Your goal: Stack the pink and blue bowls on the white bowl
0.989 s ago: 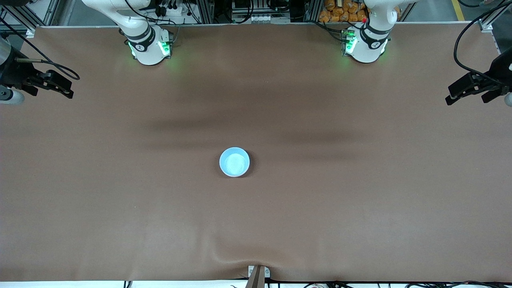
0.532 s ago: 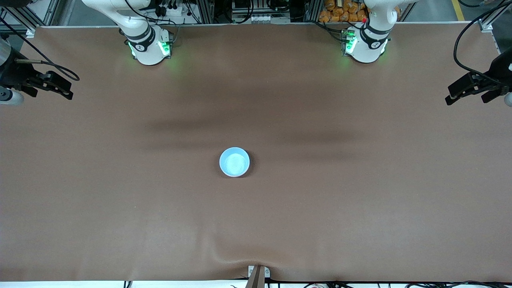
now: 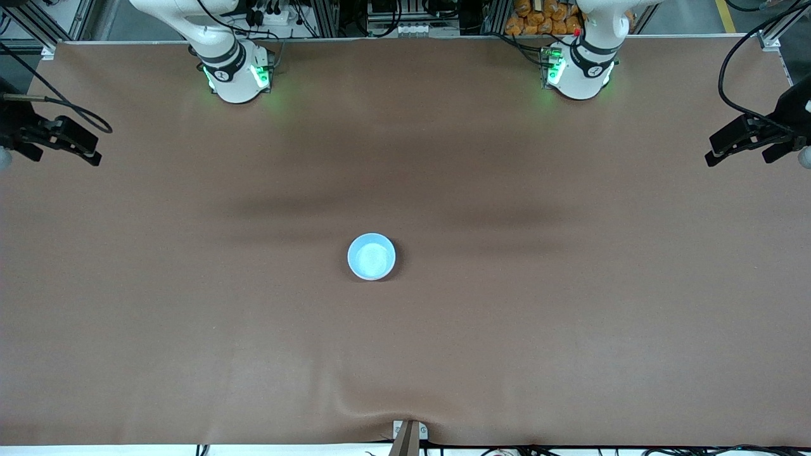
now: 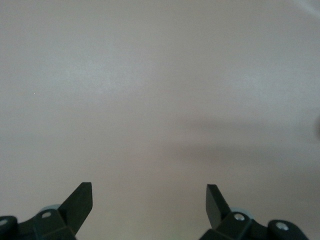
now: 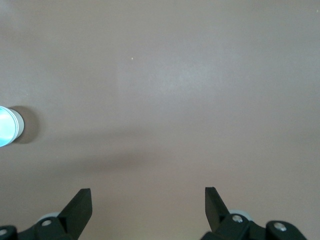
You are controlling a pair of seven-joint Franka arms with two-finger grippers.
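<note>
A light blue bowl [image 3: 371, 256] stands upright in the middle of the table; it also shows at the edge of the right wrist view as the blue bowl [image 5: 5, 127]. No pink bowl or white bowl is in sight. My right gripper [image 3: 63, 154] hangs open over the right arm's end of the table, well away from the bowl, and the right gripper [image 5: 148, 196] has only bare table between its fingers. My left gripper [image 3: 738, 157] hangs open over the left arm's end, and the left gripper [image 4: 149, 192] holds nothing.
A brown cloth [image 3: 507, 329] covers the whole table, with a raised wrinkle near a small bracket [image 3: 408, 434] at the edge nearest the front camera. The two arm bases [image 3: 236, 76] stand along the edge farthest from it.
My right gripper has drawn farther out toward its end of the table. The left gripper and the blue bowl have not moved.
</note>
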